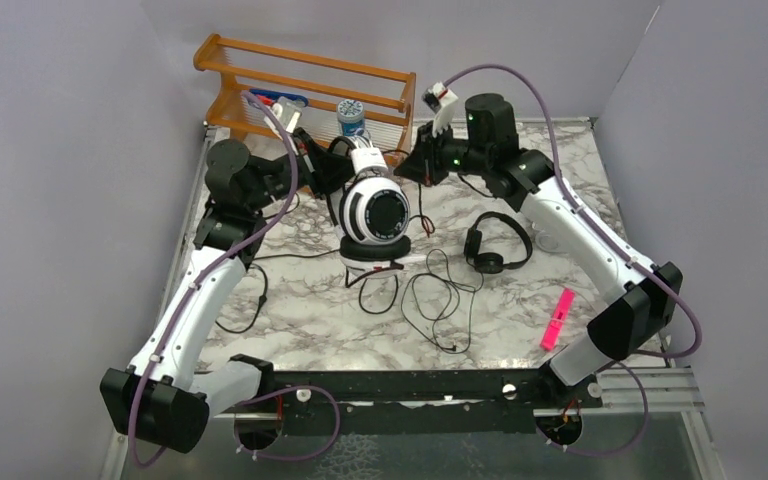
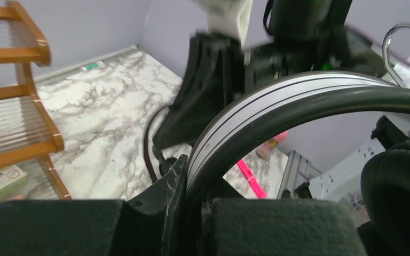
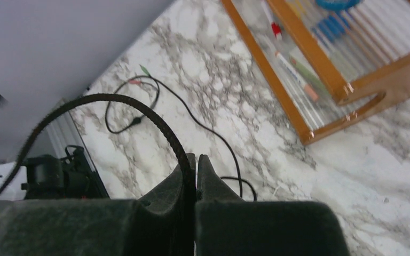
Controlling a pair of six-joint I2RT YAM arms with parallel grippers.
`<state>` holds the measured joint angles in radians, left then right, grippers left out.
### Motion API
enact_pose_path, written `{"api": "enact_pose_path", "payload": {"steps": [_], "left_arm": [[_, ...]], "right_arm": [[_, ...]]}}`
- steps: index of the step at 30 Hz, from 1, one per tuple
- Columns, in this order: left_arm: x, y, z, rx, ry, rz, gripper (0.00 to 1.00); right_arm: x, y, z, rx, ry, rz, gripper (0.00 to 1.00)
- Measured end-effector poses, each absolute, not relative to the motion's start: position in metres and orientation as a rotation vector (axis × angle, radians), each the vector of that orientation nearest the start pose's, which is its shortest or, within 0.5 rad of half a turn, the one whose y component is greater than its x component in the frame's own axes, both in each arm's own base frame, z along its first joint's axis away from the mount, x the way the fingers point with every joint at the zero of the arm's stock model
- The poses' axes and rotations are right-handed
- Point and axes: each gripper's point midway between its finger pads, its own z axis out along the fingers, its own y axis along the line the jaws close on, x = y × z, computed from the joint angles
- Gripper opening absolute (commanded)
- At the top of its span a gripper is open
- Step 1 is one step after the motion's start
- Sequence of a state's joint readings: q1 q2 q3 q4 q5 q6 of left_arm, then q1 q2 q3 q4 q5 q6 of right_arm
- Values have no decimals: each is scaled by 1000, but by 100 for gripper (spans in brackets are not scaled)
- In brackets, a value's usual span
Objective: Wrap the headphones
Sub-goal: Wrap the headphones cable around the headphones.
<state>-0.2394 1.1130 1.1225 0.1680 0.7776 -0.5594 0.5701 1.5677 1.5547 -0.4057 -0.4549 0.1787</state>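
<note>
A: Risks from here?

B: Left gripper point(image 2: 192, 209) is clamped on the headband point(image 2: 277, 96) of the white headphones point(image 1: 373, 212). They hang in the air over the back of the table point(image 1: 300, 335). Right gripper point(image 3: 196, 173) has its fingers together, pinching a black cord point(image 3: 139, 106), probably that headset's.

A: So?

B: The hold on the band looks thin and near the tip. A hard tug on the cord could twist the headset loose. The cord could also slide out of the pinch mid-wrap.

A: Snags?

B: Cord loops point(image 1: 438, 298) lie on the marble just beside the black headphones point(image 1: 498, 245). Pulling the slack in might drag them.

A: Room?

B: Tight at the back. The wooden rack point(image 1: 300, 85) and a bottle point(image 1: 351, 115) sit just behind both wrists. The grippers are near each other, so looping risks a bump. The left arm runs near the left wall.

A: Open space?

B: Toward the near edge, mid-table. The pink marker point(image 1: 558, 318) is well apart, on the right.
</note>
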Motion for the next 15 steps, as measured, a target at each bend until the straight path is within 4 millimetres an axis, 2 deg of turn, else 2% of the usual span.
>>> {"api": "enact_pose_path", "payload": {"steps": [3,7,10,15], "left_arm": [[284,-231,395,519,1521,-1162,0],[282,-247,359,560,1609,-1061,0],[295,-235,323,512,1699,-914,0],[311,-212,271,433,1836,-695,0]], "right_arm": [[346,321,346,-690,1864,944,0],[347,315,390,-671,1801,934,1],[344,305,410,-650,1794,909,1],[335,296,424,-637,1812,896,1]]}}
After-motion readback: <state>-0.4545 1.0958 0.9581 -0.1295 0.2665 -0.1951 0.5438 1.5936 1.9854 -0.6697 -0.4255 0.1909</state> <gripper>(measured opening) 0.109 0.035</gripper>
